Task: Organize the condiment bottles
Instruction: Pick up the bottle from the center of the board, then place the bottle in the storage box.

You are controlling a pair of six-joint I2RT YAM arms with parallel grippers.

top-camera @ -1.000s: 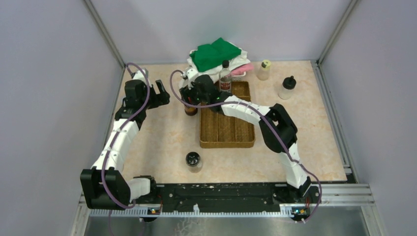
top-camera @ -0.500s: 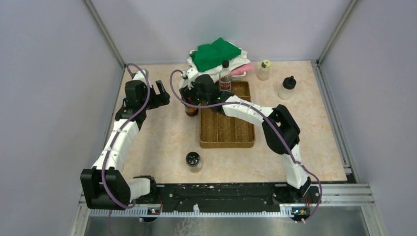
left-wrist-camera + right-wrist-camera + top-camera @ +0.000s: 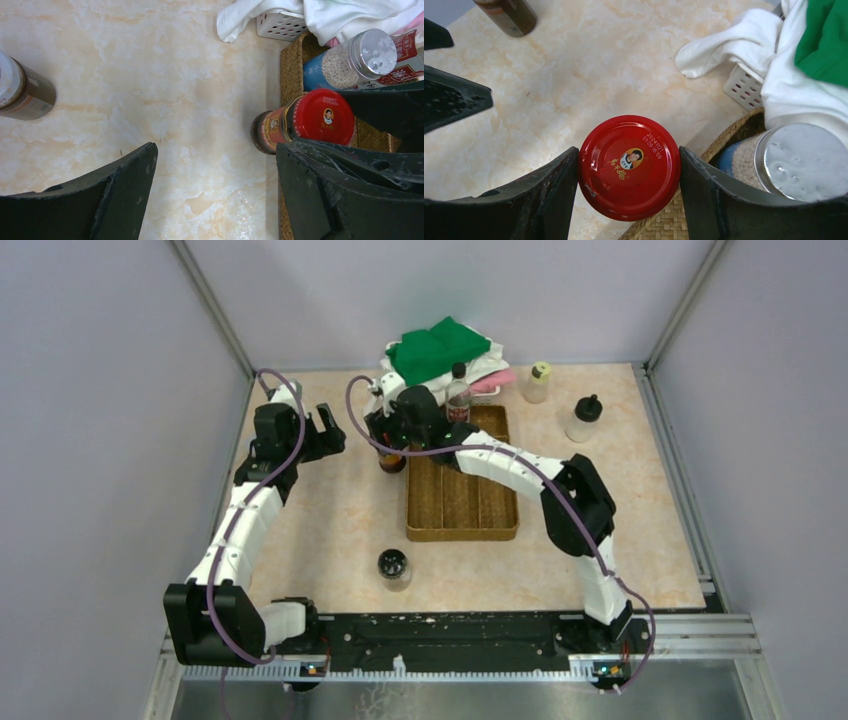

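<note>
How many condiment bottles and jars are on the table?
7: red-lidded jar in the right gripper beside the tray; grey-lidded jar and tall bottle at the tray's far end; yellowish-lidded bottle and white bottle far right; black-lidded jar near front; brown jar far left. Cloths may hide more.

From above, the right gripper (image 3: 390, 443) hides most of the red-lidded jar (image 3: 391, 464), and its arm covers the grey-lidded jar (image 3: 804, 165) entirely. The left wrist view's left edge cuts off a brown jar (image 3: 22, 92). Cloths (image 3: 350, 17) bury most of a white basket (image 3: 282, 25).

Lab enclosure: plain grey walls (image 3: 90, 420), aluminium frame rails (image 3: 685, 628).
</note>
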